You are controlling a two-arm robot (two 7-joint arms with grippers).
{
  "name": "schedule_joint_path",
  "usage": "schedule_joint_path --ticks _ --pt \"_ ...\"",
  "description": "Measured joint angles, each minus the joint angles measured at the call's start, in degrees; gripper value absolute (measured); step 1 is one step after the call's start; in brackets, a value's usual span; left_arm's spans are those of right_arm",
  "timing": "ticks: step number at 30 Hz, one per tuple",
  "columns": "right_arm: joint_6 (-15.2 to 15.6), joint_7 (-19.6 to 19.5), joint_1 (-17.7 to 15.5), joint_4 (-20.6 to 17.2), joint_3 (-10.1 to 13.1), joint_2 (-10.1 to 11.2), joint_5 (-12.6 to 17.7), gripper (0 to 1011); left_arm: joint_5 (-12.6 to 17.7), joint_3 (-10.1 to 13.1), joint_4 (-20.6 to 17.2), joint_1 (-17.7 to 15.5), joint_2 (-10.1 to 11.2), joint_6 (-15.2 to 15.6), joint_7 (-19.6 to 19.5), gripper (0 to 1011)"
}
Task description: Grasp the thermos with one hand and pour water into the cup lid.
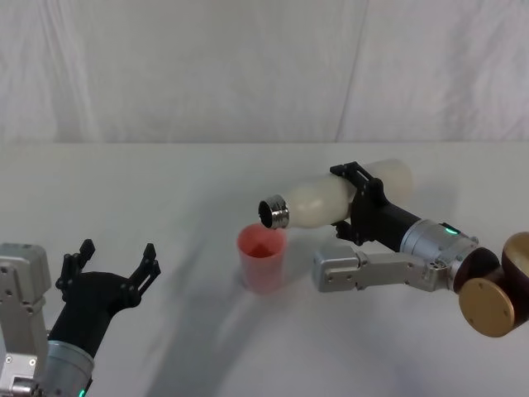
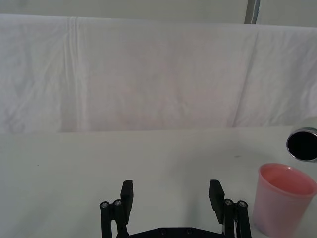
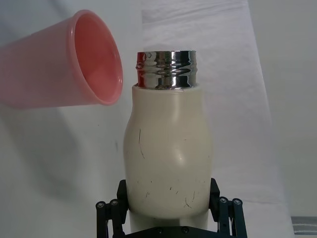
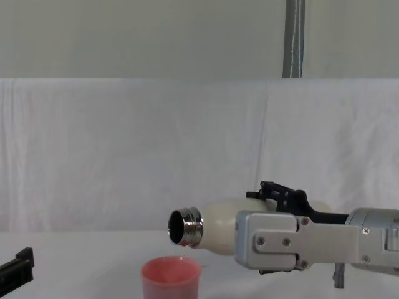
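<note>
- The thermos (image 1: 335, 199) is being held nearly on its side just right of centre in the head view, raised off the white table (image 1: 165, 190), with its chrome neck (image 1: 274, 212) pointing toward the frame's left and tipped a little downward.
- The cream body is being clasped around its middle by the right gripper (image 1: 357, 198), whose black fingers are closed against both sides of the bottle; in the right wrist view the thermos (image 3: 167, 158) is being squeezed between the two finger pads at the bottom of the frame.
- The right arm (image 1: 413, 256) is being extended in from the lower right edge of the head view.
- The cup lid (image 1: 263, 257) is standing upright on the table at the centre of the head view, just below and slightly left of the open neck; no touch between neck and rim is being shown.
- In the chest view the neck (image 4: 186, 227) is being held above the pink cup lid (image 4: 171, 278), which is sitting at the bottom centre of the frame.
- No stream of water is being made out between neck and cup.
- The left gripper (image 1: 111, 265) is being kept at the lower left of the head view, fingers spread apart and nothing being gripped, well apart from the cup lid.
</note>
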Motion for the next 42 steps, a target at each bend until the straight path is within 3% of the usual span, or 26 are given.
schedule_joint_path --ticks 20,42 --pt "0.67 -1.07 0.59 2.64 -0.14 -0.44 -1.64 958 0.00 0.00 0.00 0.00 0.00 0.00 0.00 1001" --pt "1.02 -1.75 1.45 3.04 -1.03 0.14 -4.04 957 0.00 0.00 0.00 0.00 0.00 0.00 0.00 1001"
